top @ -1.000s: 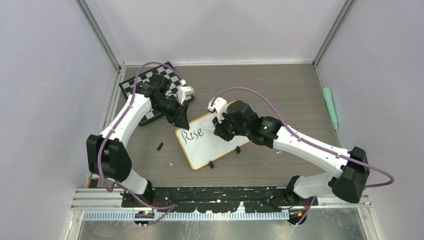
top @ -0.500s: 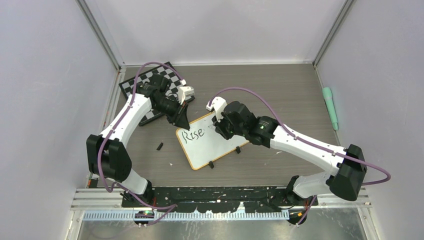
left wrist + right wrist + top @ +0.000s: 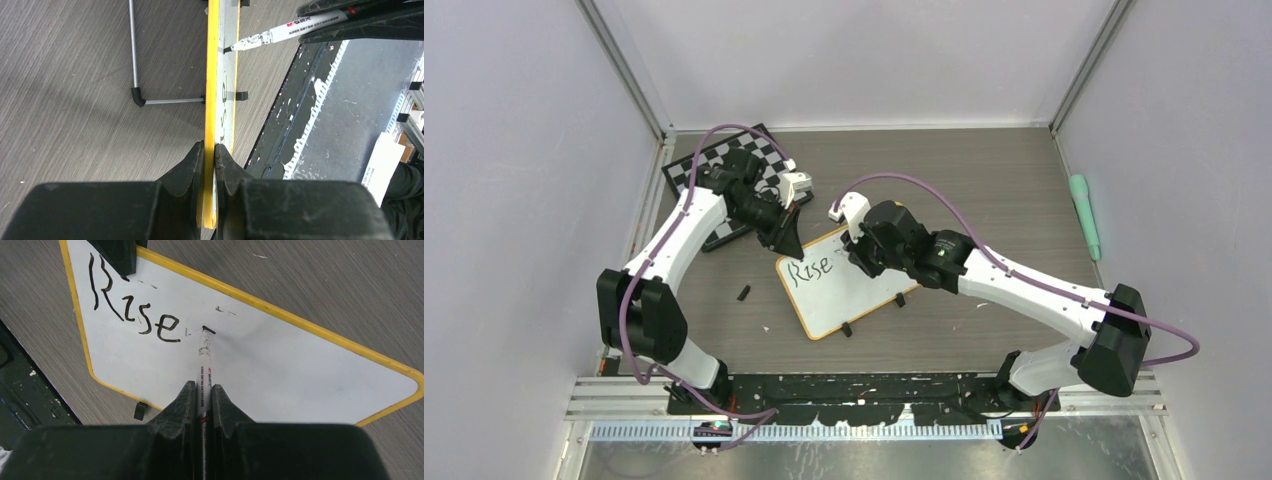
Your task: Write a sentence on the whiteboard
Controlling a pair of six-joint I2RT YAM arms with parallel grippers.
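Observation:
The whiteboard [image 3: 849, 290] lies mid-table, white with a yellow-orange rim, also in the right wrist view [image 3: 280, 365] and edge-on in the left wrist view [image 3: 212, 75]. Only the black word "Rise" [image 3: 132, 310] of the sentence shows, plus a short fresh stroke at the pen tip. My left gripper [image 3: 209, 150] is shut on the board's rim at its far left corner [image 3: 786, 245]. My right gripper [image 3: 202, 390] is shut on a white marker [image 3: 204, 365] whose black tip touches the board just right of "Rise"; it is over the board's upper middle [image 3: 864, 252].
A black-and-white chessboard [image 3: 724, 170] lies at the back left under the left arm. A teal pen-like object [image 3: 1084, 215] lies at the right wall. A small black piece [image 3: 743, 293] lies left of the board. The black base rail [image 3: 854, 385] runs along the near edge.
My right gripper with the marker has shifted only very slightly on the board, still just right of the word "Rise". The left arm and the board have stayed put.

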